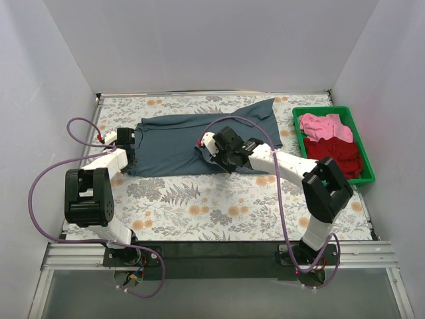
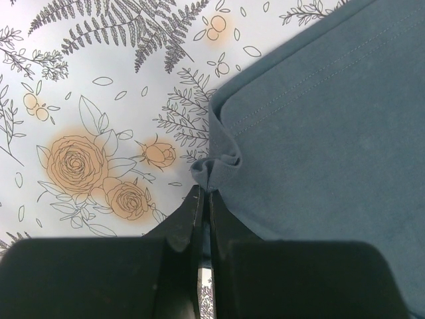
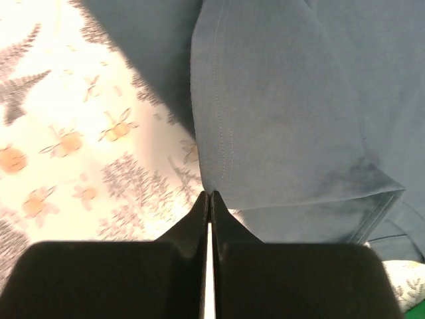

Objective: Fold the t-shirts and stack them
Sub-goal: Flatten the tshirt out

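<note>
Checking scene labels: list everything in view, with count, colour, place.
blue-grey t-shirt: 1, slate blue-grey, spread on table's far half
pink t-shirt: 1, pink, in bin, far end
dark red t-shirt: 1, dark red, in bin, near end
bin: 1, green, table's right edge
table: 1, floral cover, centre
cables: 2, purple, one per arm
arms: 2, white and black, near edge
left tool: 1, black, shut on blue-grey t-shirt's left edge
right tool: 1, black, shut on blue-grey t-shirt's near edge

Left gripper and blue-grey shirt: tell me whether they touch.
Touching. The left wrist view shows the left gripper shut on a bunched corner of the blue-grey shirt, cloth pinched between its tips.
</note>
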Controlling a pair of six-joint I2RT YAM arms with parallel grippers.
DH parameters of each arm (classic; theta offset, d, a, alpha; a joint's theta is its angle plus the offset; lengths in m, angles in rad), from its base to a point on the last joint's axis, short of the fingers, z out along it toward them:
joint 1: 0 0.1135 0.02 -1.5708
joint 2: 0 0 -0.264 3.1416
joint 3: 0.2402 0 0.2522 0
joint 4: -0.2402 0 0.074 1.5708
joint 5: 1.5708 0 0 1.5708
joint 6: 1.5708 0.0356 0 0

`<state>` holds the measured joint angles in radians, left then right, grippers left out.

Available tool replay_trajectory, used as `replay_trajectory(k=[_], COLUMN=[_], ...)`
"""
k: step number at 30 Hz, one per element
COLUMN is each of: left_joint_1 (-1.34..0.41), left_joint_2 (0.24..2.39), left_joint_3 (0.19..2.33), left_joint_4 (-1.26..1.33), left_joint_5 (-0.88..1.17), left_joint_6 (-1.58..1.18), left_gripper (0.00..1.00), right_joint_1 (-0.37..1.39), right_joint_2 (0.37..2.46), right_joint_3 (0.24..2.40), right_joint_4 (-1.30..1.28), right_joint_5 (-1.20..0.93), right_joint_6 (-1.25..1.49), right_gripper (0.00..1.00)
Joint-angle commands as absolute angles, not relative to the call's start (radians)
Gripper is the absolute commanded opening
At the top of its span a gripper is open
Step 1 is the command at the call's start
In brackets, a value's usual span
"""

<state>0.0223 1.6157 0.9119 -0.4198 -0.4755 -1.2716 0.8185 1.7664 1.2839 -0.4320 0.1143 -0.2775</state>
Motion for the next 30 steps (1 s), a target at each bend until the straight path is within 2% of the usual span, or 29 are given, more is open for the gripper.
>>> replay_trajectory(k=[1,6,10,18,26,28,29,30], left_joint_1=[0.017,0.017,0.017,0.023,0.063,0.074,0.075,0.077], left_joint_2=[1.598,1.533,1.483,1.391,1.367,1.365,1.364,1.362], left_joint_3=[0.934,0.897,0.885,0.825,0.790,0.787,0.787,0.787], left_joint_4=[-0.437,-0.456,-0.495,-0.545,-0.584,-0.594,-0.598,-0.613], left_joint_5=[-0.502,-0.560,-0.574,-0.581,-0.637,-0.641,-0.641,-0.638], left_joint_6=[-1.281,-1.310,-1.351,-1.437,-1.480,-1.491,-1.496,-1.502], left_gripper=[0.00,0.00,0.00,0.00,0.00,0.00,0.01,0.04], right_joint_1=[0.822,0.851,0.893,1.083,1.172,1.181,1.183,1.184], right_joint_2=[1.709,1.592,1.476,1.246,1.177,1.181,1.183,1.186], right_joint_3=[1.321,1.270,1.207,1.034,0.850,0.842,0.842,0.847], right_joint_4=[-0.541,-0.659,-0.790,-0.907,-0.902,-0.902,-0.902,-0.900], right_joint_5=[0.025,-0.087,-0.257,-0.492,-0.552,-0.548,-0.548,-0.537], right_joint_6=[-0.238,-0.180,-0.108,0.063,0.181,0.187,0.189,0.189], right_gripper=[0.01,0.01,0.01,0.01,0.02,0.11,0.23,0.29])
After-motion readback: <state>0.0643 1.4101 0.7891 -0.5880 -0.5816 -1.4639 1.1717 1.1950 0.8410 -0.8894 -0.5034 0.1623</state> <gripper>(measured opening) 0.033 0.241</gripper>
